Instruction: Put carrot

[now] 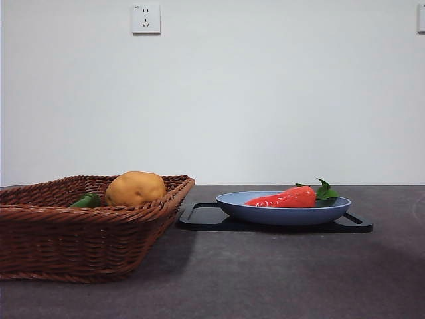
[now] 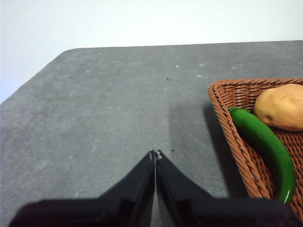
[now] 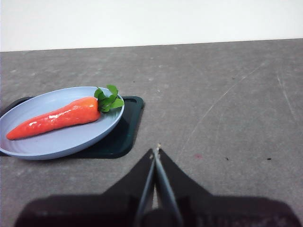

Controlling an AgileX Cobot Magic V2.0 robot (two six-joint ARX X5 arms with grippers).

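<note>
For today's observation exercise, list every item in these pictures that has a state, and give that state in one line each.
carrot: lying on its side in the blue plate
blue plate: resting on the black tray
potato: in the wicker basket
green pepper: in the basket, beside the potato
left gripper: shut, holding nothing
right gripper: shut, holding nothing

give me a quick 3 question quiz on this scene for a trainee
1. True or false: the carrot lies in the wicker basket.
2. What sits under the blue plate?
   A. black tray
   B. towel
   C. nothing
3. Name the two things in the basket.

Key
1. False; it lies on the plate.
2. A
3. The potato and the green pepper.
</note>
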